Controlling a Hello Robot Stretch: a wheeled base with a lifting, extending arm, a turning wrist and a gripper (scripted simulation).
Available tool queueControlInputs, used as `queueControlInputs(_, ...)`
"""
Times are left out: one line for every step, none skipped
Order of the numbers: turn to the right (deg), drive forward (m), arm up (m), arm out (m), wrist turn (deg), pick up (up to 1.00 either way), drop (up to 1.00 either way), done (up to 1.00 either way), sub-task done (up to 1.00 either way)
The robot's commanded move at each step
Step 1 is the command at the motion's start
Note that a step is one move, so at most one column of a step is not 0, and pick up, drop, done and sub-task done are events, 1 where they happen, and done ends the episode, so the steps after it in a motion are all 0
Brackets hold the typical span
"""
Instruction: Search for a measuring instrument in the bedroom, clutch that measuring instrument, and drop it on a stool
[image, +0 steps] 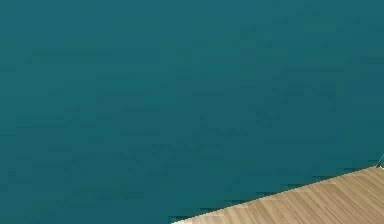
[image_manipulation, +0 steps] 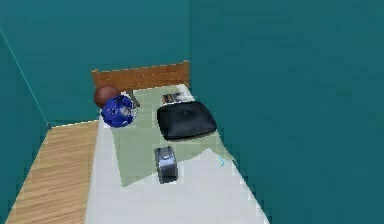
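1. The forward view faces a teal wall (image: 150, 100) at close quarters, with a wedge of wooden floor (image: 320, 200) at its lower right. My reading is that the robot stands side-on, so that the bed (image_manipulation: 205, 190) lies on the side toward which the jaws reach.
2. The state of the jaws cannot be told from these pictures, so every place below is given by that reaching side and not by the jaws themselves.
3. The likeliest task thing is a small grey box (image_manipulation: 166, 164). It stands upright on the bed, at the edge of a green blanket (image_manipulation: 135, 150), and of all the bed's things it is the nearest on the jaws' side. It may be the measuring instrument, but it is too small to be sure.
4. Farther out from the jaws' side lies a black cushion (image_manipulation: 186, 122), apart from the grey box. It sits toward the wooden headboard (image_manipulation: 140, 74), as a cushion would.
5. A brown ball (image_manipulation: 104, 95) and a blue and white ball (image_manipulation: 118, 111) rest together in the far corner of the bed. The headboard probably keeps them from rolling off.
6. A small flat thing (image_manipulation: 175, 97) lies just beyond the cushion, beside the headboard. I cannot tell what it is.
7. I judge the search to be nearly done and the grasp not yet begun. The grey box stands free of its neighbours, which should leave room for the jaws to come at it.
8. The stool comes later in the task.
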Motion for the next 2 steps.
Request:
queueControlInputs(0.0,0.0,0.04,0.0,0.0,0.0,0.0,0.0,0.0)
queueControlInputs(0.0,0.0,0.0,0.5,0.0,0.0,0.0,0.0,0.0)
